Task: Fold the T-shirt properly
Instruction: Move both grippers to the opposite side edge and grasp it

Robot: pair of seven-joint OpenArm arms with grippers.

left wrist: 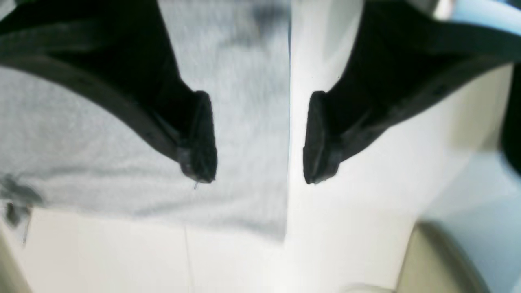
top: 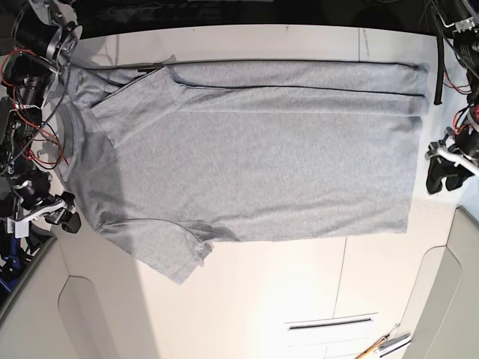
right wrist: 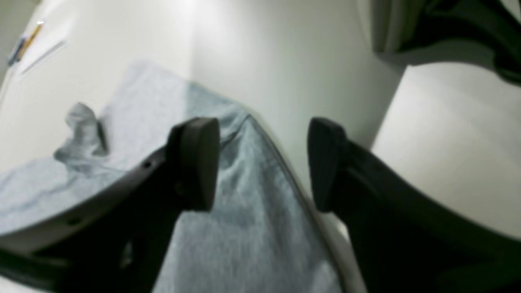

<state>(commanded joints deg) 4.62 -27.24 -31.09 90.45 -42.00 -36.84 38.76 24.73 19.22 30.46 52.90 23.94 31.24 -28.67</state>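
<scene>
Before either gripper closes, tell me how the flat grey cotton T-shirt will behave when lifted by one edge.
The grey cotton T-shirt will probably droop, since its cloth wrinkles and bunches. It lies thin and flat, so it is likely light. Pushed, it would probably crumple rather than slide.

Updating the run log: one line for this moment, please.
T-shirt: flat on table, far long edge folded in | left gripper: open, over hem edge | right gripper: open, empty

The large heather-grey cotton T-shirt (left wrist: 101,134) was blurred in the left wrist view, its dark smudges (left wrist: 16,199) unreadable.
</scene>
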